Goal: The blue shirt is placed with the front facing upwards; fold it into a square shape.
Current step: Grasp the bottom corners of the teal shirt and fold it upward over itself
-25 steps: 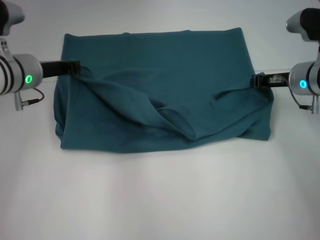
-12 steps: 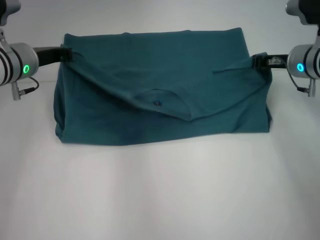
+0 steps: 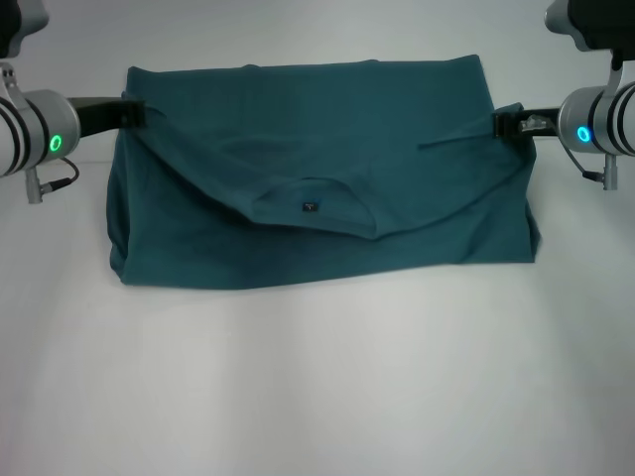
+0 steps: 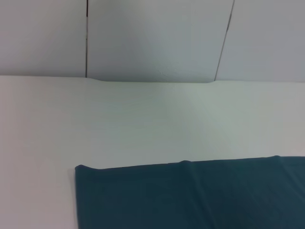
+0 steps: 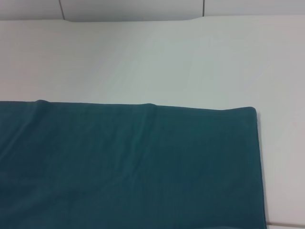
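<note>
Both grippers are pinching the blue shirt (image 3: 317,169) (collar sagging between them) above the white bench (image 3: 317,377): left gripper (image 3: 132,112) and right gripper (image 3: 504,123), jaws clamped on fabric.

Head camera looks down from above; both wrist cameras share the blue shirt's (image 3: 317,169) far edge.

— How many garments do we count on the desk (image 3: 317,387)?
— One: a single blue shirt (image 3: 327,178), with one collar (image 3: 316,206) and one small dark neck label (image 3: 310,207) showing.
— And grippers?
— Two: the left gripper (image 3: 131,112) at one side edge, the right gripper (image 3: 508,123) at the other. We also count two glowing rings, one per wrist.
</note>
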Action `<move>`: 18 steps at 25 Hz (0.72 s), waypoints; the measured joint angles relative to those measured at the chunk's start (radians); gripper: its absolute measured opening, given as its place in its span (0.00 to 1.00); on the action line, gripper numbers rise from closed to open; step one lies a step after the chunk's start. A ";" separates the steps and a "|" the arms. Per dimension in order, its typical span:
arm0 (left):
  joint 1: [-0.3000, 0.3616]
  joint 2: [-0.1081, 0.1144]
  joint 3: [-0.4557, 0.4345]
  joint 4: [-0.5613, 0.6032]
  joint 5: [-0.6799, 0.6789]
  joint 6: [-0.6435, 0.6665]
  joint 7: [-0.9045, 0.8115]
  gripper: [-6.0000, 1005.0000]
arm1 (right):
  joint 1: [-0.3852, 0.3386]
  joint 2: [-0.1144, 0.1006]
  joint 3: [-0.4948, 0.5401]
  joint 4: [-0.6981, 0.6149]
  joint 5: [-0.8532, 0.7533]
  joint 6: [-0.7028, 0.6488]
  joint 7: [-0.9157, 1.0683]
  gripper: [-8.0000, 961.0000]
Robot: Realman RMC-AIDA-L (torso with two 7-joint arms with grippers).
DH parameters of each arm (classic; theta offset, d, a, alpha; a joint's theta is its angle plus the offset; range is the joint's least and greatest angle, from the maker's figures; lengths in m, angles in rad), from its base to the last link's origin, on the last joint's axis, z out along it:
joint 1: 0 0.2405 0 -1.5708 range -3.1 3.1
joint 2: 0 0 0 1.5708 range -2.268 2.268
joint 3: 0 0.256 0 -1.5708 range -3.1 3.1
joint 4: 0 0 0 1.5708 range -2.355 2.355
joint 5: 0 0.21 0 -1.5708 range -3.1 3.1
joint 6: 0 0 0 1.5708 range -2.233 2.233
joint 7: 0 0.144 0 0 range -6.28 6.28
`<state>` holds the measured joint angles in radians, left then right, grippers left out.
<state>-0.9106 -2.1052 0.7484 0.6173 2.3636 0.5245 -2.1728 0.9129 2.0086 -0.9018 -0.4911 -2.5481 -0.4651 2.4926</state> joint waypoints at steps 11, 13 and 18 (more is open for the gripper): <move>-0.008 -0.004 0.002 -0.001 0.001 -0.002 0.015 0.03 | -0.008 0.003 0.000 0.002 -0.001 0.002 0.000 0.19; -0.008 -0.005 0.007 -0.001 -0.001 -0.002 0.020 0.03 | -0.008 0.004 -0.001 0.002 -0.001 0.003 0.000 0.19; -0.008 -0.013 0.011 -0.002 -0.003 -0.002 0.047 0.07 | -0.008 0.005 -0.021 0.002 -0.001 0.004 -0.014 0.20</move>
<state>-0.9189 -2.1180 0.7591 0.6156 2.3604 0.5227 -2.1260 0.9052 2.0136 -0.9231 -0.4893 -2.5496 -0.4614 2.4783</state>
